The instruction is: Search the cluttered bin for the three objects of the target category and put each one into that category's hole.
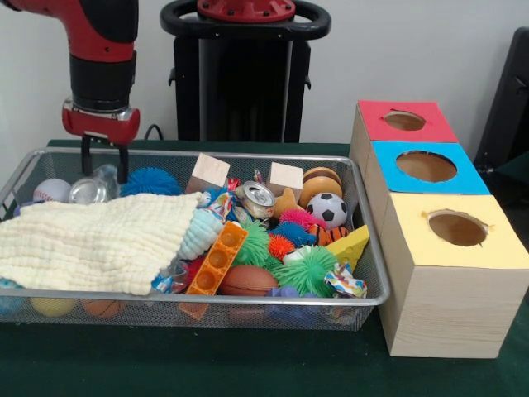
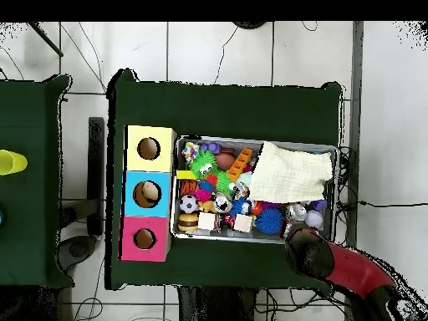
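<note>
Where the front view looks across the table, the red and black arm [image 1: 101,50] comes down at ten o'clock, and its gripper [image 1: 104,161] reaches into the far left corner of the wire mesh bin [image 1: 364,248]. Two dark fingers [image 1: 122,164] stand apart over a clear plastic bottle [image 1: 93,187] lying beside a baseball [image 1: 51,189], touching nothing that can be made out. A pale yellow cloth [image 1: 91,240] covers the bin's left half; a silver can [image 1: 257,198], a small soccer ball [image 1: 331,208] and spiky balls crowd the rest. At three o'clock from the bin stand three wooden boxes, the red-topped box's hole [image 1: 404,121] farthest away, at two o'clock.

From overhead, the arm [image 2: 343,266] enters at five o'clock and its wrist hides the gripper over the bin's [image 2: 251,140] lower right corner. The cloth [image 2: 288,174] lies at the bin's upper right. The red box's hole [image 2: 145,238] sits at eight o'clock from the bin.
</note>
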